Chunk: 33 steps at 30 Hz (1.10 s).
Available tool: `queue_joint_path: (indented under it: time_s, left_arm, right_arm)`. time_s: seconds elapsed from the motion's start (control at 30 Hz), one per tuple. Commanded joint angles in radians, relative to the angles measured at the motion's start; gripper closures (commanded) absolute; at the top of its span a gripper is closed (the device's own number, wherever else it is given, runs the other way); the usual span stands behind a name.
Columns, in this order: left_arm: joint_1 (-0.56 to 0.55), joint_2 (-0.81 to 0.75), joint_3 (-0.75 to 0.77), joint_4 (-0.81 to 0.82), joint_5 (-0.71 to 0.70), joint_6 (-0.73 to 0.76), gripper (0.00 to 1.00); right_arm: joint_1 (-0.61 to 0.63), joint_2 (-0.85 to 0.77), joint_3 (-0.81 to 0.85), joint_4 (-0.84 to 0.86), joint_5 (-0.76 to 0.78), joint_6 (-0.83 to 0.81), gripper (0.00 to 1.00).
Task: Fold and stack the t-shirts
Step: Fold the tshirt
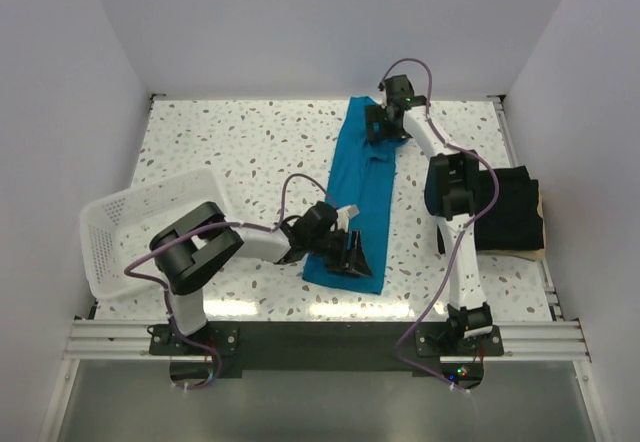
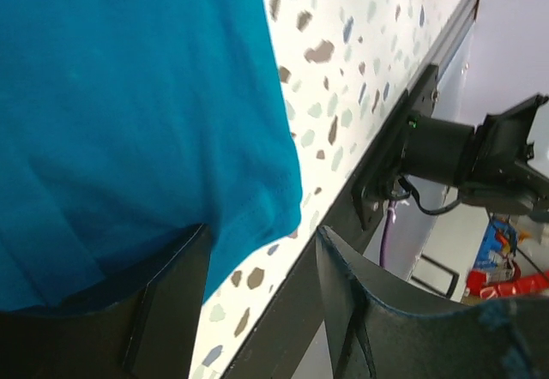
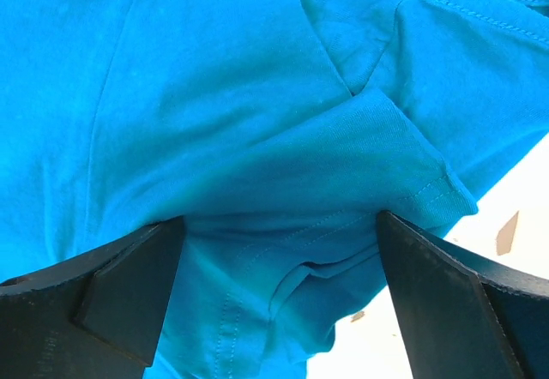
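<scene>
The teal-blue t-shirt (image 1: 365, 182) lies as a long narrow strip down the middle of the table. My left gripper (image 1: 348, 252) is at its near end, open; in the left wrist view (image 2: 257, 302) the shirt's near corner (image 2: 257, 199) lies by the left finger. My right gripper (image 1: 385, 124) is at the far end, open; in the right wrist view (image 3: 279, 293) its jaws straddle bunched teal cloth (image 3: 240, 96) with a hem and sleeve fold. The black t-shirt (image 1: 510, 217) lies folded at the right edge.
A white mesh basket (image 1: 150, 212) stands tilted at the left of the table. The table's near edge rail (image 2: 377, 165) and the right arm's base (image 2: 446, 152) are close to the left gripper. A tan sheet (image 1: 541, 232) shows under the black shirt.
</scene>
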Motion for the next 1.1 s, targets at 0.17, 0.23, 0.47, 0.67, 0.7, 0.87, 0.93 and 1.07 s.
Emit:
queue_joint_path:
  time_s: [0.17, 0.23, 0.47, 0.67, 0.7, 0.87, 0.93, 1.07]
  left_arm:
    - [-0.071, -0.122, 0.106, -0.093, -0.021, 0.097, 0.41]
    - [-0.071, -0.203, 0.154, -0.191, -0.080, 0.156, 0.39]
    - [-0.019, -0.445, 0.183, -0.464, -0.255, 0.215, 0.36]
    - [0.158, -0.654, -0.024, -0.607, -0.328, 0.173, 0.36]
    - [0.170, -0.677, -0.050, -0.625, -0.338, 0.178, 0.37]
    - [0.189, -0.768, -0.171, -0.645, -0.344, 0.169, 0.37]
    - [0.189, -0.786, -0.209, -0.645, -0.348, 0.163, 0.37]
    - [0.195, -0.777, -0.234, -0.644, -0.353, 0.186, 0.37]
  right_arm:
    - [0.042, -0.229, -0.151, 0.073, -0.076, 0.092, 0.01]
    - [0.047, -0.332, -0.194, 0.086, -0.076, 0.111, 0.01]
    - [0.102, -0.640, -0.444, 0.041, -0.065, 0.203, 0.01]
    - [0.226, -0.939, -0.898, 0.045, -0.114, 0.402, 0.12]
    - [0.251, -0.978, -0.954, 0.051, -0.117, 0.430, 0.13]
    - [0.476, -1.141, -1.281, 0.114, -0.133, 0.665, 0.27]
    - [0.542, -1.190, -1.375, 0.146, -0.114, 0.732, 0.31]
    - [0.669, -1.224, -1.450, 0.152, -0.099, 0.859, 0.43]
